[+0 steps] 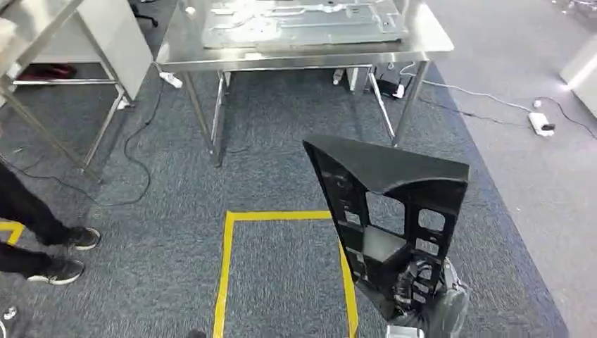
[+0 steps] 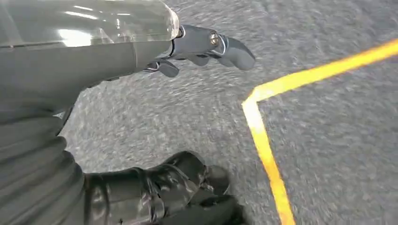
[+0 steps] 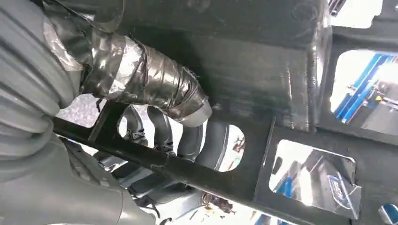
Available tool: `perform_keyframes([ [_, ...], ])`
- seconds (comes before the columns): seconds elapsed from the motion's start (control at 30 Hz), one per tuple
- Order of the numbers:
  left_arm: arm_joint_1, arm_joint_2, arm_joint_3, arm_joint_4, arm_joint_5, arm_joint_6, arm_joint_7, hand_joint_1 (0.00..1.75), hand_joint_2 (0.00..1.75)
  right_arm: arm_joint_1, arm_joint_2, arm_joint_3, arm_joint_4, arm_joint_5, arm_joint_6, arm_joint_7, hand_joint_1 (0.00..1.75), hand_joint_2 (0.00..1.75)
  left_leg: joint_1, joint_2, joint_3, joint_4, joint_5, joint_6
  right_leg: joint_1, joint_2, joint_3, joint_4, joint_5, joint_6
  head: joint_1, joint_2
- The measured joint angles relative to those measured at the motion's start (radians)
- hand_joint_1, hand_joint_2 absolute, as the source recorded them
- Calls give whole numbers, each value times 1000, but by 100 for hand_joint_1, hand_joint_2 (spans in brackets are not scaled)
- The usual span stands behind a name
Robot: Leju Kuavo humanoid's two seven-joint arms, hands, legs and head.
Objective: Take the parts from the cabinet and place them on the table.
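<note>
Grey carpet with yellow tape (image 1: 229, 267) lies between you and the steel bench (image 1: 303, 53); your right hand (image 1: 415, 285) grips the black part (image 1: 384, 204) at its lower frame, the part rising above the hand; likely stiff, light, top-heavy; left hand (image 2: 206, 47) hangs loosely spread, empty.

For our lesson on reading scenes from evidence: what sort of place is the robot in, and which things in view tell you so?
Probably a workshop or factory test area. A stainless steel table carries a pressed metal panel, yellow tape marks a bay on the grey carpet, and the right hand holds a black plastic part.
</note>
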Motion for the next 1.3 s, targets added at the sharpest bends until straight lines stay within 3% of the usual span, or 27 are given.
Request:
perform_keyframes([
  [0.07,3,2,0,0,0,-1,0,0,175,0,-5,5,7,6,0,11,175,175,0,-4,-74,123,-31,-1,4,17,1,2,-2,-2,0,0],
  [0.1,5,2,0,0,-1,-6,0,0,175,-2,-7,6,12,16,0,15,175,175,0,-4,-75,109,-2,0,5,24,2,4,-4,-3,0,0],
  [0.13,8,2,0,0,-2,-11,0,0,175,-3,-8,7,17,28,0,16,175,175,0,-4,-55,55,43,3,5,31,4,6,-7,0,0,0],
  [0.2,6,3,0,0,-3,-21,-5,0,175,-4,-7,8,26,69,0,16,175,175,-1,-8,25,-133,149,13,5,39,8,19,-18,7,0,0],
  [0.27,5,6,0,0,-6,-25,-8,0,175,-7,-7,8,33,90,0,16,175,175,-7,-16,42,-174,138,21,11,42,1,32,-27,19,2,0],
  [0.37,5,8,0,0,-9,-29,-10,0,175,-8,-7,8,45,93,0,18,175,175,-10,-15,40,-177,141,33,8,42,2,26,-26,32,2,0],
  [0.43,6,8,0,0,-9,-32,-10,0,175,-9,-7,8,48,89,0,18,175,175,-1,-9,48,-189,147,45,5,26,-11,59,-51,45,4,0],
  [0.53,6,8,0,0,-10,-35,-10,0,175,-15,-8,10,55,85,0,17,175,175,-1,-4,50,-188,141,53,-4,15,-117,267,-146,61,3,0],
  [0.57,7,8,0,0,-10,-37,-10,0,175,-15,-8,10,58,83,0,16,175,175,-1,-2,52,-188,137,53,-6,14,-148,319,-154,64,4,0],
  [0.6,8,9,0,0,-10,-39,-13,0,175,-15,-8,10,60,80,0,15,175,175,-1,-2,56,-188,134,51,-8,12,-155,322,-138,65,3,0],
  [0.63,8,9,0,0,-10,-42,-16,0,175,-15,-8,10,61,79,0,13,175,175,-1,-2,62,-188,130,50,-10,10,-139,281,-98,65,3,0],
  [0.7,7,9,0,0,-11,-48,-18,0,175,-16,-8,12,61,78,0,12,175,175,0,-1,81,-189,119,44,-9,4,-52,99,6,56,4,0],
  [0.73,8,9,0,0,-11,-48,-18,0,175,-18,-9,12,61,78,0,12,175,175,0,0,80,-191,114,39,-6,-6,-24,48,3,50,4,0],
  [0.77,6,9,0,0,-12,-49,-19,0,175,-19,-9,12,61,79,0,12,175,175,-6,0,85,-189,109,31,4,-11,-17,25,-10,43,4,0],
  [0.83,7,9,0,0,-12,-49,-19,0,175,-19,-9,13,61,78,0,11,175,175,-4,3,88,-198,108,22,7,-6,-20,30,-14,34,3,0],
  [0.87,6,9,0,0,-13,-49,-19,0,175,-18,-9,13,61,78,0,11,175,175,-4,7,98,-206,107,16,7,-2,-18,26,-17,28,3,0],
  [0.9,5,9,-1,0,-13,-49,-19,0,175,-19,-9,13,61,78,0,11,175,175,-7,9,102,-205,100,8,-7,2,2,8,-13,19,1,0],
  [0.93,5,10,-1,0,-13,-49,-20,0,175,-19,-9,15,61,78,0,10,175,175,-4,2,101,-181,93,7,-4,2,16,-1,-14,16,1,0],
  [0.97,4,10,-1,0,-13,-49,-20,0,175,-21,-9,15,61,78,0,10,175,175,-3,-2,75,-132,69,7,-4,1,23,-2,-18,6,-4,0],
  [1.0,4,10,-1,0,-14,-49,-20,0,175,-24,-9,16,61,78,0,8,175,175,-3,-3,22,-40,30,6,-2,1,28,-2,-24,0,-3,0],
  [1.07,7,11,-1,0,-18,-48,-20,0,175,-23,-9,16,61,78,0,7,175,175,-3,-3,-69,96,-2,3,2,4,40,-1,-38,-6,-3,0],
  [1.1,11,11,-1,0,-20,-48,-20,0,175,-23,-9,16,61,77,0,5,175,175,-3,-2,-92,112,18,2,3,8,49,-1,-45,-6,-4,0],
  [1.13,13,11,-1,0,-21,-48,-20,0,175,-23,-9,16,61,77,0,4,175,175,-3,-3,-89,80,59,4,4,13,62,-1,-54,-4,-4,0],
  [1.2,12,11,-1,0,-21,-48,-21,0,175,-23,-9,16,61,77,0,2,175,175,-4,-3,-37,-74,173,12,5,18,92,-1,-75,1,-4,0],
  [1.23,13,11,-1,0,-21,-48,-21,0,175,-23,-9,16,61,77,0,1,175,175,-6,-5,-10,-151,205,21,4,18,97,-1,-88,5,-3,0],
  [1.27,14,14,-1,0,-21,-48,-21,0,175,-26,-9,16,61,77,0,1,175,175,-13,-6,5,-156,185,24,11,19,99,3,-97,14,-1,0],
  [1.3,8,14,-1,0,-21,-48,-22,0,175,-26,-9,16,61,77,0,0,175,175,-13,-6,10,-167,173,30,6,21,99,-1,-100,20,-4,0],
])
